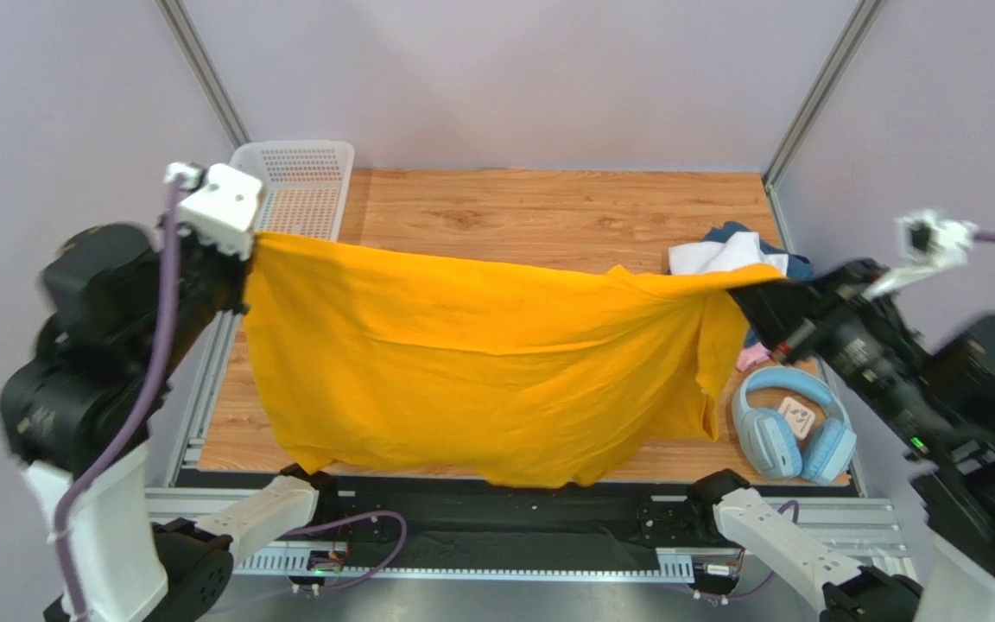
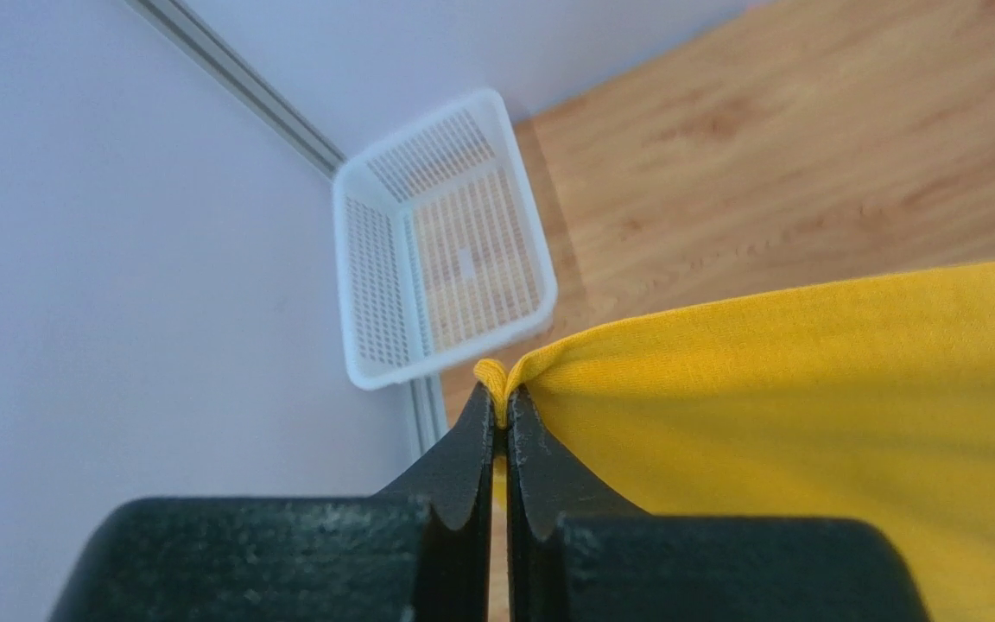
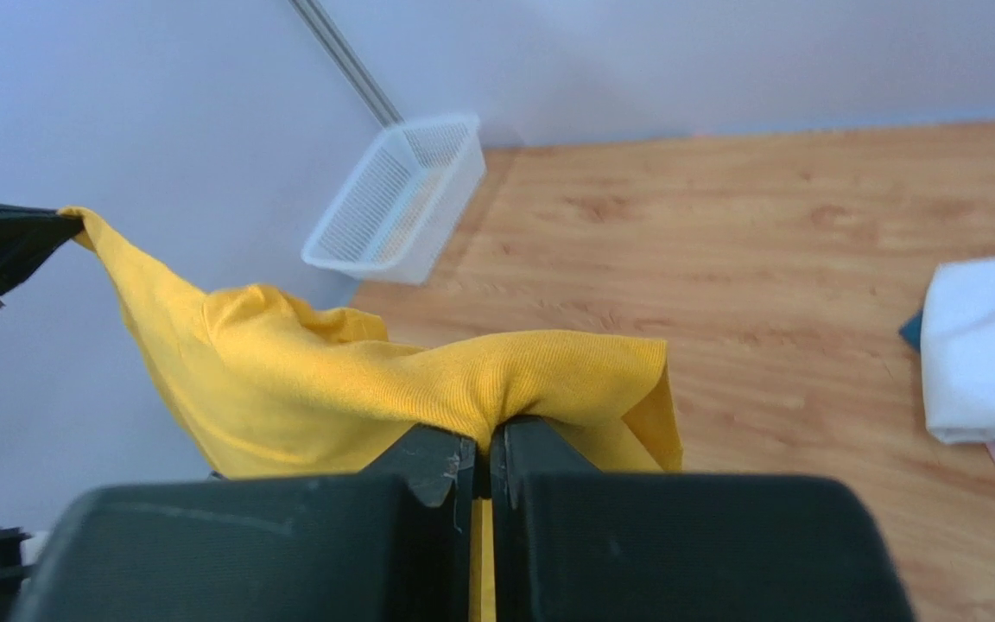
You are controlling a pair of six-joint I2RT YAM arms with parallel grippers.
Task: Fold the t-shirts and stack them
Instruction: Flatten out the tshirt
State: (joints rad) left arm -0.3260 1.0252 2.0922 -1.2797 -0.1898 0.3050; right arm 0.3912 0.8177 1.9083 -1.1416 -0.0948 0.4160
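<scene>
A: Shirt position?
B: We held the mustard t-shirt (image 1: 464,363) stretched in the air above the wooden surface (image 1: 529,214), our left jaws clenched on one corner.
A: And the right jaws?
B: Clamped on the opposite edge, near the other t-shirts (image 1: 723,253).

A: Boxed in on three sides by plain walls (image 1: 529,78), pale lilac-grey, matte and bare.

B: Joined at the back corners by slim metal uprights: left post (image 1: 211,71), right post (image 1: 821,84), both splaying outward toward the top in the overhead view.

A: Floored with a wood-grain surface (image 1: 529,214). Warm light brown, grain running left to right, a few darker knots.

B: Edged on the left by silver rails (image 1: 208,376), and along the near side by a black strip (image 1: 620,499).

A: Lit softly and evenly, with only faint shadows on the wood.
</scene>
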